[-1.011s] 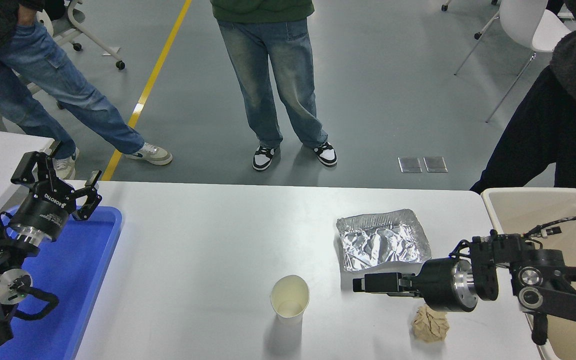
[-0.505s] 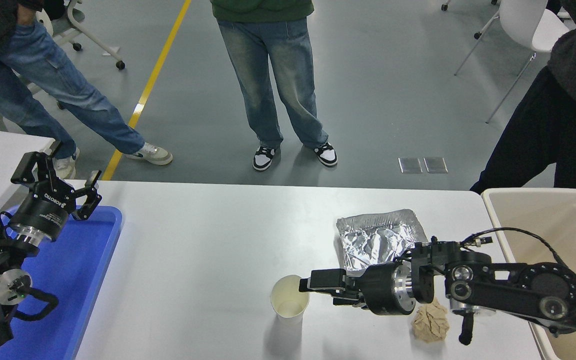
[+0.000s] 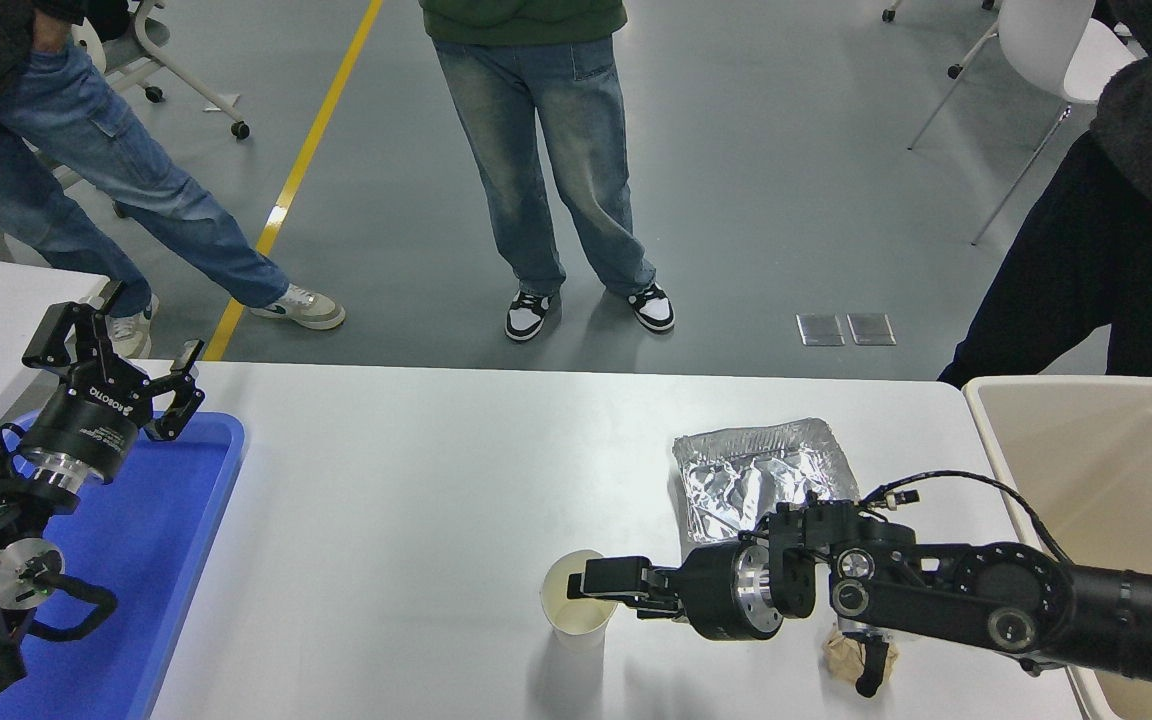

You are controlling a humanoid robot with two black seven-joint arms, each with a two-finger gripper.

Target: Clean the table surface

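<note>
At the lower left, the left gripper (image 3: 121, 370) is parked with its fingers spread wide above the blue tray (image 3: 171, 560), which sits on the left end of the table surface (image 3: 406, 480). Near the front edge stands a paper cup (image 3: 579, 608), and the right gripper (image 3: 598, 580) reaches over its rim, though whether its jaws grasp the cup cannot be told. Further right lie a crumpled foil tray (image 3: 761, 470), a brown paper wad (image 3: 841, 655) under the arm, and the beige bin (image 3: 1106, 450) at the table's right end.

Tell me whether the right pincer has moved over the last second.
Yes. The right pincer went left, from beside the foil tray to the paper cup's rim.
</note>
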